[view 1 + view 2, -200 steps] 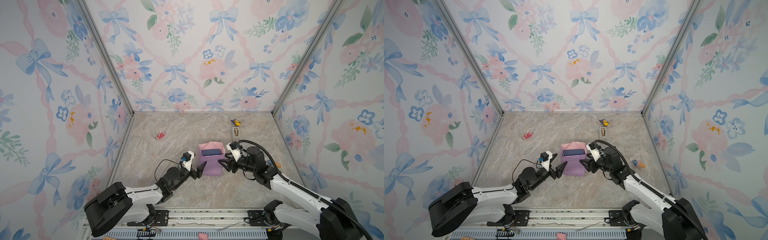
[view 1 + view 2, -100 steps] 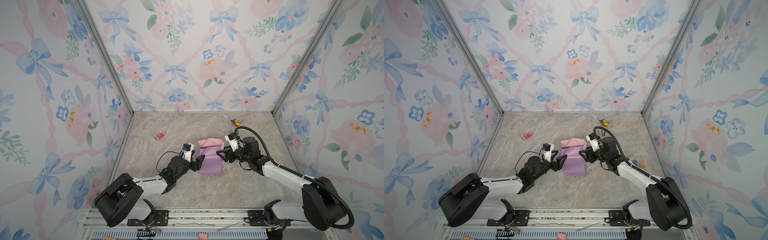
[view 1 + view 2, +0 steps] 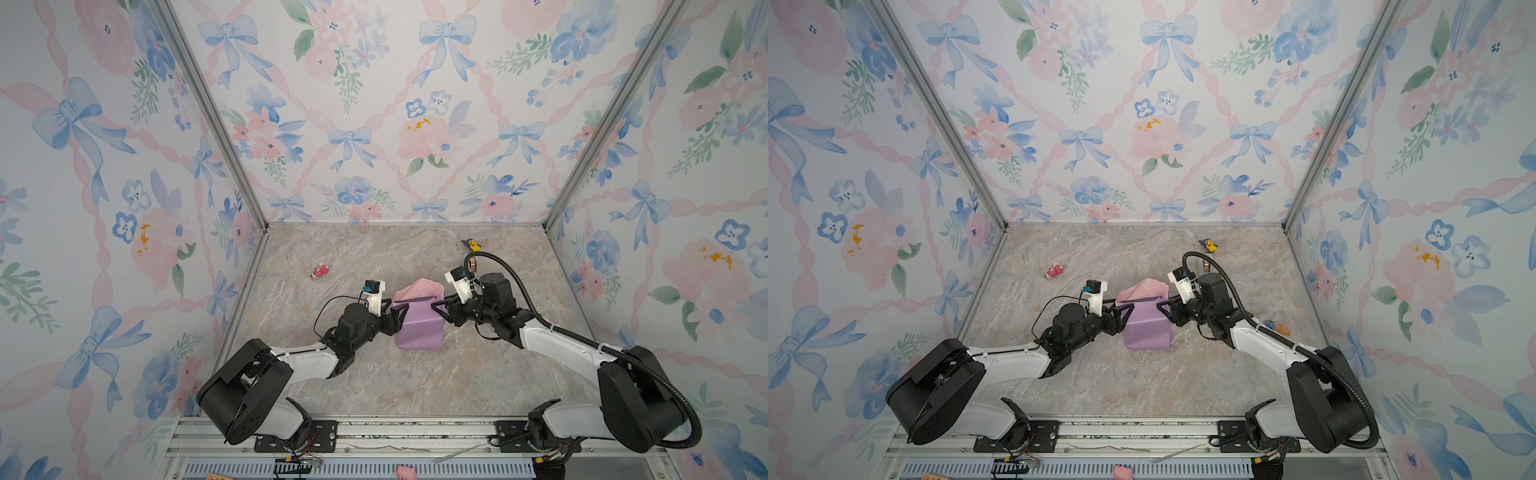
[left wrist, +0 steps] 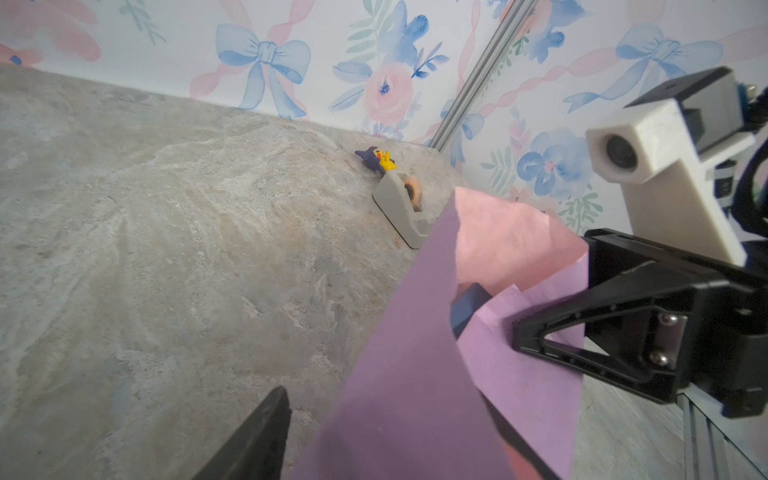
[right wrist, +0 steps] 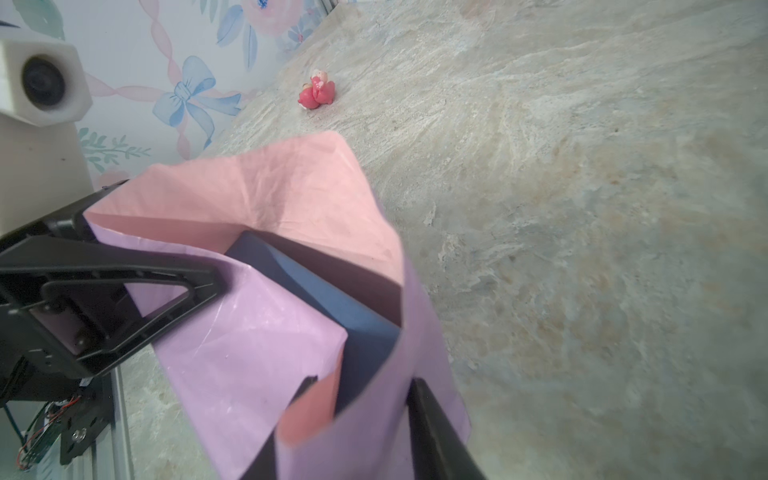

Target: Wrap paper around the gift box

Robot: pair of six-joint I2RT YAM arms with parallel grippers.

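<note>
Top views both show the arms now closed in from either side: left gripper (image 3: 400, 318) and right gripper (image 3: 437, 312), nearer the table's front edge a second ago, each straddle a side flap of paper (image 3: 417, 332), jaws part open; whether either grips it I cannot tell. Box (image 3: 415, 298) sits mid-table (image 3: 415, 382) inside the paper, its top nearly covered, so I judge side folding is underway. No writing is readable.

L fingers (image 4: 257, 436), R fingers (image 5: 436, 428) now narrower, around paper (image 3: 417, 332).

Both arms stretch inward, left gripper (image 3: 400, 318) facing right gripper (image 3: 438, 312) (left fingers (image 4: 257, 440) parted).
</note>
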